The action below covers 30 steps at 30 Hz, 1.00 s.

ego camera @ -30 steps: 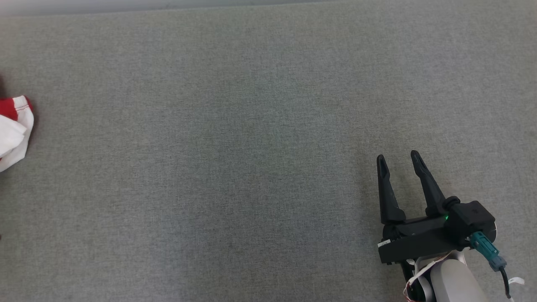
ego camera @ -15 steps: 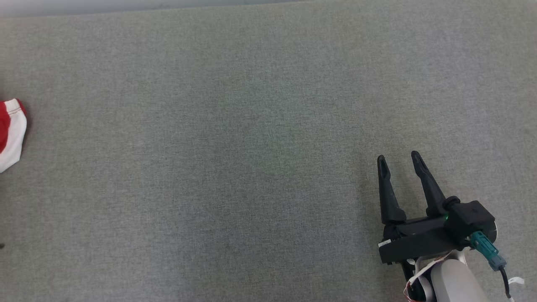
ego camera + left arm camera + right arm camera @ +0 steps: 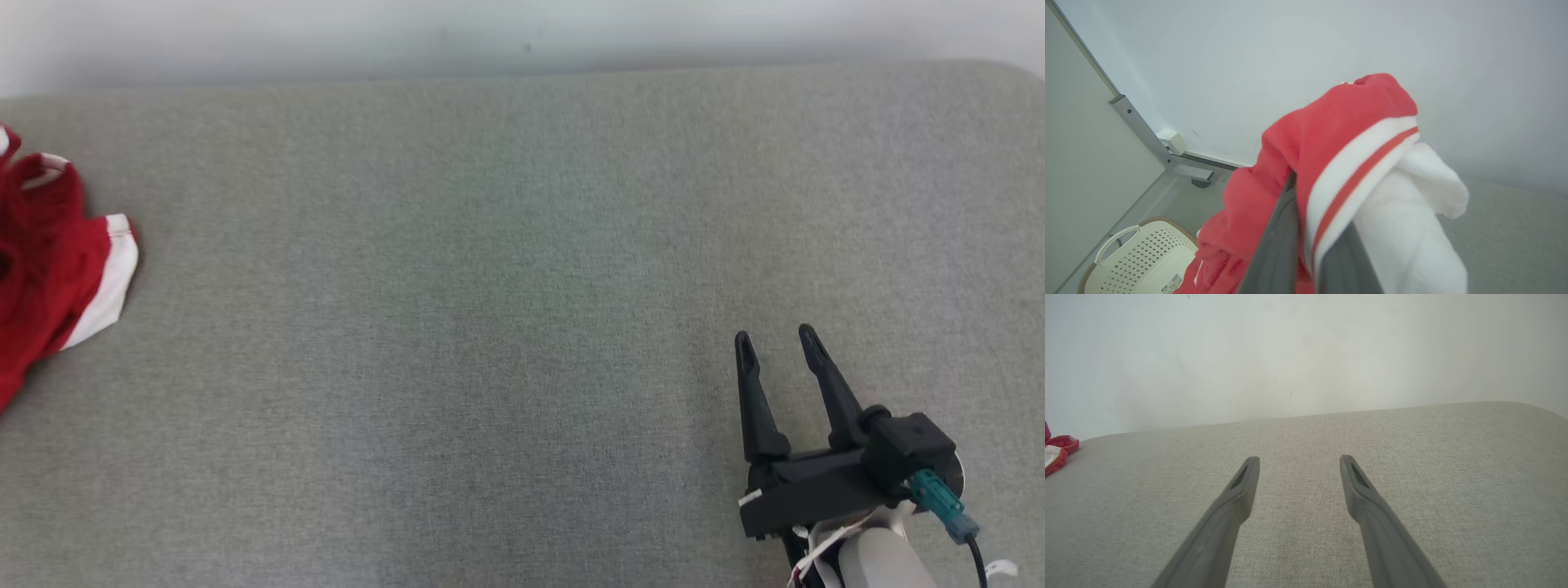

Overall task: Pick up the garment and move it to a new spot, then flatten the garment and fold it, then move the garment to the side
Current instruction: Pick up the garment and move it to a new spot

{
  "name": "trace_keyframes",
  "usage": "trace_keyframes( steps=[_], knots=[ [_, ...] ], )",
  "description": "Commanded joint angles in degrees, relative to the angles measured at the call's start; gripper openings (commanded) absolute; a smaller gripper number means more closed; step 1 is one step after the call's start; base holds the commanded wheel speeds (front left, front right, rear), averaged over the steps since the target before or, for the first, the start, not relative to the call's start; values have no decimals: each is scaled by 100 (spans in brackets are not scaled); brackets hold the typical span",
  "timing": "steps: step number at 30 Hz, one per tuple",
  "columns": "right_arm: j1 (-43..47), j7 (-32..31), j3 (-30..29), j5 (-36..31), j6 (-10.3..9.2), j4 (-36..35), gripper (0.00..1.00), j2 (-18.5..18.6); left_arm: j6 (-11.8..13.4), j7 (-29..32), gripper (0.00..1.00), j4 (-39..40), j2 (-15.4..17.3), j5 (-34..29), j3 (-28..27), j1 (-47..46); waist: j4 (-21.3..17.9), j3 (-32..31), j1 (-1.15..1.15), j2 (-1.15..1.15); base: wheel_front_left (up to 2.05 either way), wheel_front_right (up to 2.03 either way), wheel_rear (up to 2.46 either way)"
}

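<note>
Within L pincer: garment, clamped.

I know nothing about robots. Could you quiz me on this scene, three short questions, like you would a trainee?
1. True or false: the right end effector is open and holds nothing.
2. Which colours is the garment? A red and white; B blue and white; C all black.
3. Fill in: the left end effector is ____ on the garment.
Key: 1 true; 2 A; 3 shut.
</note>
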State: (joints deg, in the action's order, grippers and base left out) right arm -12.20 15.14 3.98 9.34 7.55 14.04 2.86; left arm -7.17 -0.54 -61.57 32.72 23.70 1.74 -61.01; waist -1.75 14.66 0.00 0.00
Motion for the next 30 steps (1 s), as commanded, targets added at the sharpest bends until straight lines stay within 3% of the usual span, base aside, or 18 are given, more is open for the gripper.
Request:
trace_keyframes(
  steps=[1,8,15,30],
  knots=[
    [111,1,-11,18,-12,34,100,4,-25,-60,0,143,11,-12,55,-172,141,-270,0,0,0,0,0],
    [216,1,-27,142,-12,49,100,6,-29,186,0,1519,-269,501,674,-396,17,-563,0,0,0,0,0],
    [320,1,51,325,-12,69,100,5,-22,670,0,3103,-434,936,937,-277,-495,-686,0,0,0,0,0],
    [413,1,-10,486,-12,-11,100,4,506,1518,0,5682,-1062,1238,1359,565,-1666,-544,0,0,0,0,0]
  ],
)
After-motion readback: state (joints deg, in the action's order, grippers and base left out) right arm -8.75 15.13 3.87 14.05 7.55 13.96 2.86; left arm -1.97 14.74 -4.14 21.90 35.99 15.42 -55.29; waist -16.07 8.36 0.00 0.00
